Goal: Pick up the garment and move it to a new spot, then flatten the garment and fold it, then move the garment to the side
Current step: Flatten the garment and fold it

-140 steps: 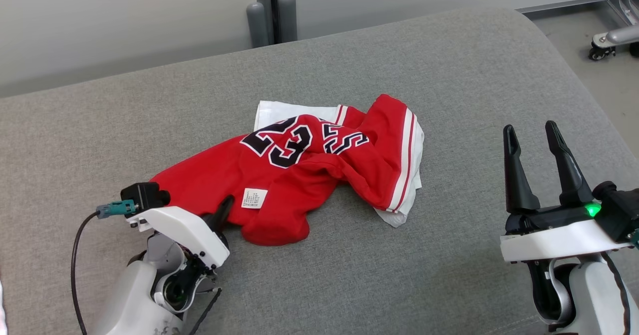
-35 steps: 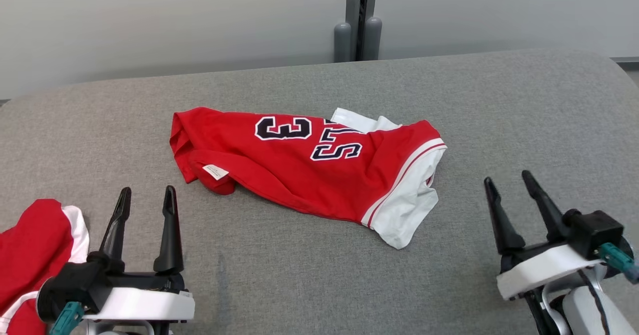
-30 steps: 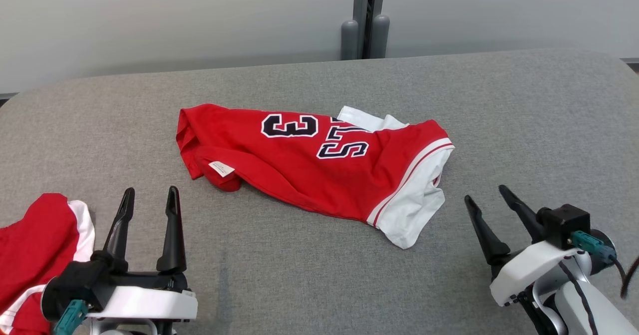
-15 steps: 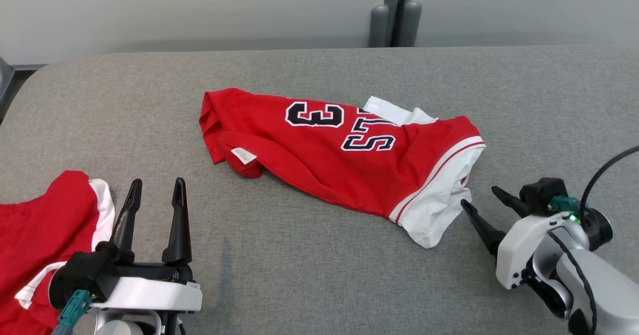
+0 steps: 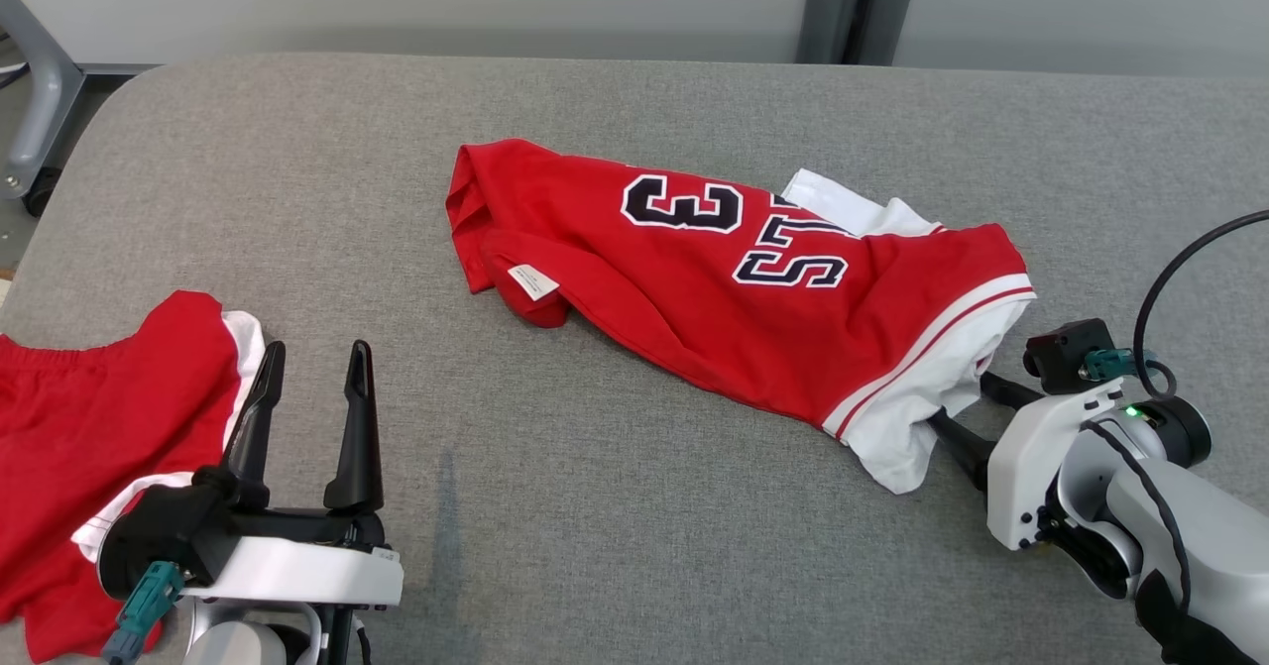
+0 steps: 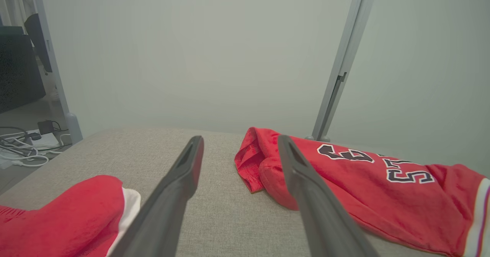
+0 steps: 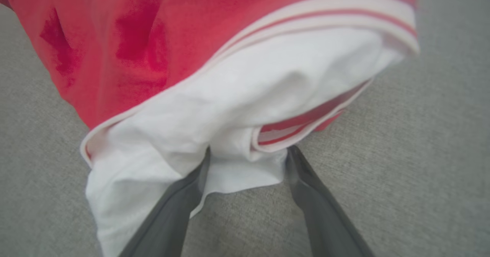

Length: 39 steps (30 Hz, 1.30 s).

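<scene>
The garment (image 5: 753,308) is a red jersey with black-and-white numbers and a white-trimmed end, lying crumpled across the middle of the grey padded surface (image 5: 615,536). My right gripper (image 5: 957,402) is at its lower right end, open, with its tips pushed into the white hem. In the right wrist view the garment's (image 7: 191,58) white fold lies between the spread fingers of the right gripper (image 7: 249,153). My left gripper (image 5: 315,353) stands open and empty at the lower left, well apart from the garment. The left wrist view has the left gripper (image 6: 240,142) pointing past the garment's (image 6: 367,180) red end.
A second red and white piece of clothing (image 5: 79,427) lies at the left edge, just beside my left gripper, also in the left wrist view (image 6: 65,218). A grey wheeled frame leg (image 5: 40,100) stands off the far left corner. A grey post (image 5: 858,1) rises behind. Cables (image 6: 23,149) lie on the floor.
The camera has turned, shifting the whole picture. My right gripper has moved in to the garment's white hem, which now lies between its open fingers. The left gripper has risen and opened.
</scene>
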{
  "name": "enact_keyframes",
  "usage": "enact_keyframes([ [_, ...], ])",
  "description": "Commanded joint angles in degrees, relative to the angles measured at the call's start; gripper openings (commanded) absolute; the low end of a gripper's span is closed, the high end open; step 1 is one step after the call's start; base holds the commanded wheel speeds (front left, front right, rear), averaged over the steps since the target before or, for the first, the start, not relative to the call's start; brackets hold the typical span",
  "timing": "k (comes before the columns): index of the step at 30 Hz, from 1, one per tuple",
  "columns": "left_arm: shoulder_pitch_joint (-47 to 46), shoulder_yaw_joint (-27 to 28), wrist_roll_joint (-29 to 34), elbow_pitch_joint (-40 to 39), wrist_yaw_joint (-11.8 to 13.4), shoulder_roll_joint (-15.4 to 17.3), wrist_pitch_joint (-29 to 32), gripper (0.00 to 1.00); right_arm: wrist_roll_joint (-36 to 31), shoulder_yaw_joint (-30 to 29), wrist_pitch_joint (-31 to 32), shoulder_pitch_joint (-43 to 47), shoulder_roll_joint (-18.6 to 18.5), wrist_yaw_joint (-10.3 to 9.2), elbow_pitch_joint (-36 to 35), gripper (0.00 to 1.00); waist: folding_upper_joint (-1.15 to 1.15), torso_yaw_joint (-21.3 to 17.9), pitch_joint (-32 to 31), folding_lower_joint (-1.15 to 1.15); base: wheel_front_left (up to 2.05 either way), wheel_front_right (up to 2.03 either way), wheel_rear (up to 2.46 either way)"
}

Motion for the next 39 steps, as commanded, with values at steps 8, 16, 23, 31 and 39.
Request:
enact_keyframes([
  [8, -0.58, 0.67, 0.45, 0.53, -0.27, 0.06, -0.08, 1.00, 6.82, 5.69, 1.48, -0.45, -1.43, 0.02, 0.47, 0.00, 0.00, -0.13, -1.09, 0.00, 0.00, 0.00, 0.00],
  [16, 0.98, 1.07, 0.03, 0.31, -0.08, 0.00, -0.08, 1.00, 17.11, 7.28, 3.63, 0.91, -6.53, 0.02, -7.93, 0.00, 0.00, -3.38, -2.65, 0.00, 0.00, 0.00, 0.00],
  [23, 1.20, 1.12, 0.03, 0.49, -0.32, -0.03, -0.08, 1.00, 26.84, 4.59, 4.36, 4.00, -15.90, 0.02, -20.31, 0.00, 0.00, -7.85, -2.88, 0.00, 0.00, 0.00, 0.00],
  [31, 0.53, 0.89, -0.16, 1.23, -0.27, -0.02, -0.08, 1.00, 29.95, 2.56, 4.02, 8.08, -22.33, 0.02, -23.74, 0.00, 0.00, -10.80, -2.32, 0.00, 0.00, 0.00, 0.00],
  [39, 0.18, 0.43, -0.25, 1.93, -0.41, -0.02, -0.08, 1.00, 31.75, 1.65, 4.61, 12.58, -22.59, 0.02, -19.21, 0.00, 0.00, -10.92, -2.18, 0.00, 0.00, 0.00, 0.00],
])
